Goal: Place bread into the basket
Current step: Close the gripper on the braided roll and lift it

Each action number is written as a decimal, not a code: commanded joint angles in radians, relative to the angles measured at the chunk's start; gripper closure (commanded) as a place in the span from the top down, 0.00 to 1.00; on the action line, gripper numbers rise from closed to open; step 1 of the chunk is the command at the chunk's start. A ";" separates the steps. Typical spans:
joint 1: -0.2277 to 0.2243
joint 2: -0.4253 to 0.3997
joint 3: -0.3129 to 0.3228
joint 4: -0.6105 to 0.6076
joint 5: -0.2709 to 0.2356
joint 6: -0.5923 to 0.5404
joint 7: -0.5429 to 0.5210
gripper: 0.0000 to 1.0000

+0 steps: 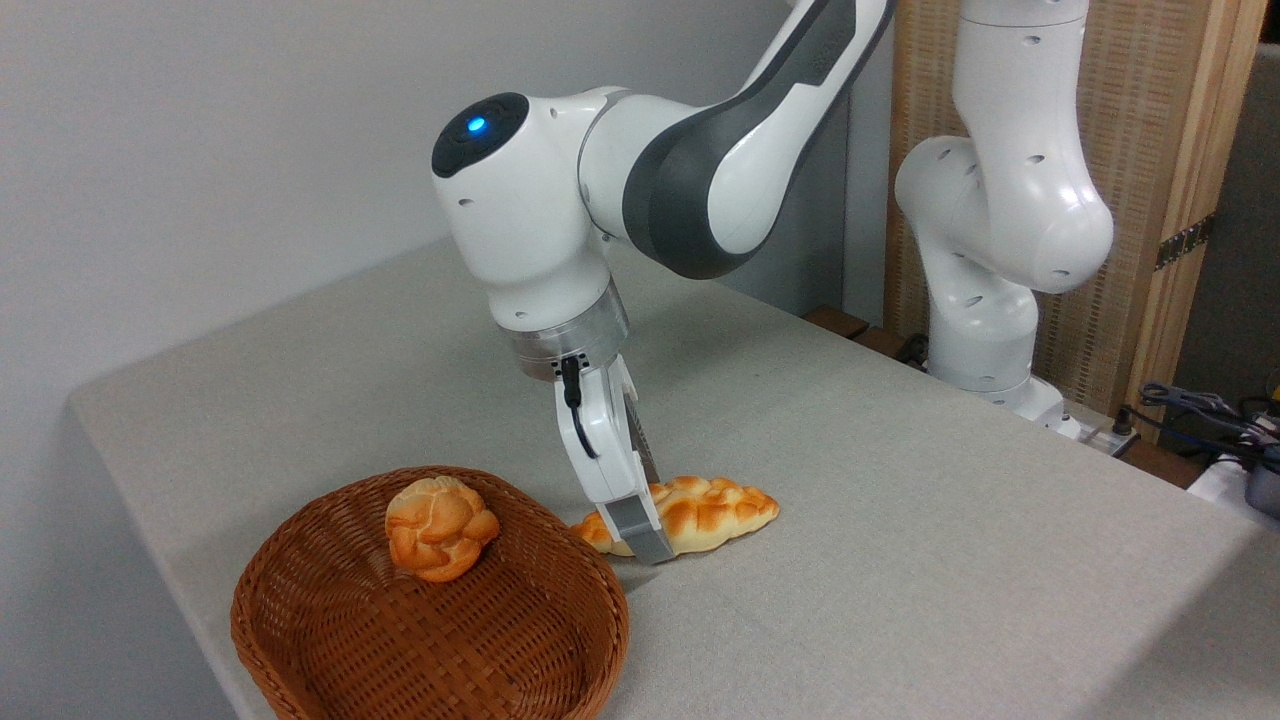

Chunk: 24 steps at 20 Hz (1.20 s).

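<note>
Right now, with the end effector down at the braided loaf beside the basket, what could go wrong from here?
1. The end effector sits near the left end of the braided loaf, not its middle; lifted, the long right part could sag or slip out.
2. The wicker basket rim is very close to the loaf; a low carry might catch it.
3. The round bun already sits in the basket, so the loaf might land on it.

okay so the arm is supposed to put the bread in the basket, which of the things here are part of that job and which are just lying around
Part of the job:
- braided loaf, on the table beside the basket
- wicker basket
- gripper, down at the loaf

Just lying about:
- round bun, already in the basket
- cables at the far right, off the table
</note>
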 commanded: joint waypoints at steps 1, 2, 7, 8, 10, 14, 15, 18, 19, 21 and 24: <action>-0.010 -0.004 0.009 -0.011 0.013 0.021 0.021 0.38; -0.010 -0.004 0.009 -0.011 0.013 0.021 0.021 0.38; -0.010 -0.004 0.009 -0.011 0.013 0.021 0.021 0.39; -0.010 -0.004 0.009 -0.011 0.013 0.021 0.021 0.39; -0.010 -0.004 0.009 -0.011 0.013 0.021 0.021 0.39; -0.011 -0.021 -0.001 -0.008 0.012 -0.015 0.016 0.40; -0.013 -0.036 -0.004 -0.005 0.004 -0.041 0.018 0.40; -0.016 -0.067 -0.018 0.002 -0.002 -0.066 0.015 0.40; -0.016 -0.086 -0.020 0.003 -0.013 -0.090 0.016 0.40; -0.016 -0.110 -0.020 0.020 -0.042 -0.127 0.016 0.40; -0.016 -0.119 -0.020 0.069 -0.079 -0.166 0.018 0.40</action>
